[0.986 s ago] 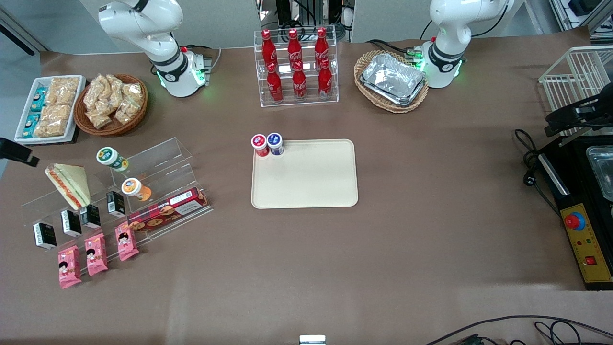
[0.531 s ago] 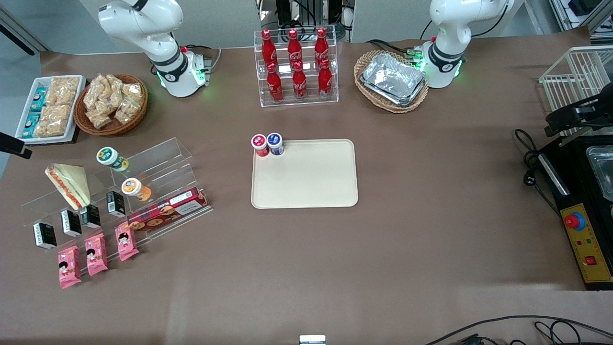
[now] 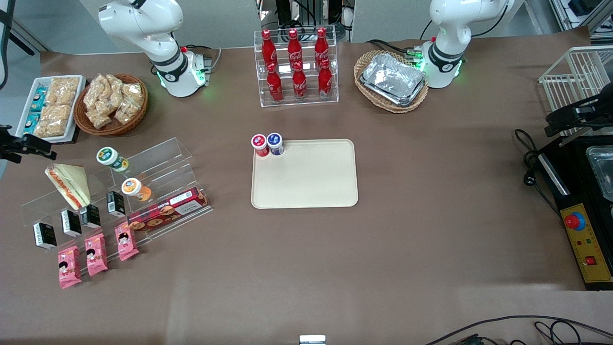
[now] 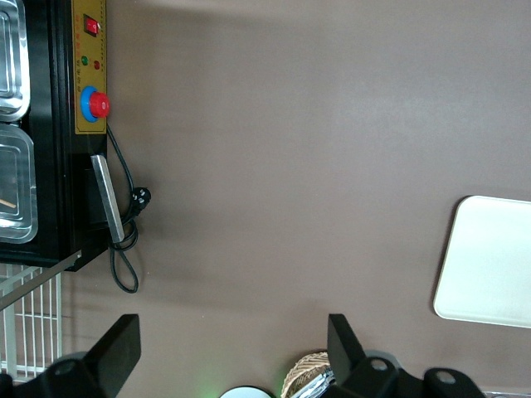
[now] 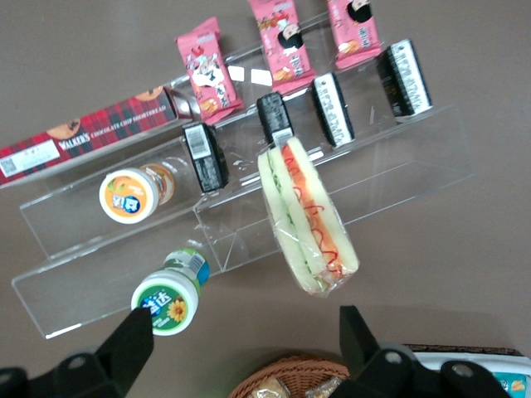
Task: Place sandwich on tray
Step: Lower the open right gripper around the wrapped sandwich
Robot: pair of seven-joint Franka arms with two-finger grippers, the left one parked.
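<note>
The sandwich (image 3: 68,184) lies on the upper step of a clear acrylic display stand (image 3: 158,165) toward the working arm's end of the surface (image 3: 431,239), its orange-red and green filling stripes showing through the wrap. In the right wrist view the sandwich (image 5: 305,219) sits among small black cartons (image 5: 204,156), with a green-lidded jar (image 5: 168,300) and an orange-lidded jar (image 5: 130,196) on the same stand. The gripper (image 5: 247,342) hangs above the stand with its fingers (image 5: 133,340) spread wide and nothing between them, well above the sandwich and not touching it. In the front view the gripper (image 3: 26,145) shows at the picture's edge, farther from the camera than the sandwich. The tray (image 3: 311,182) lies well apart near the middle of the surface, with a red-lidded jar (image 3: 259,143) and a blue-lidded jar (image 3: 274,141) at one corner. Pink snack packets (image 3: 96,254) lie on the stand's front step.
</note>
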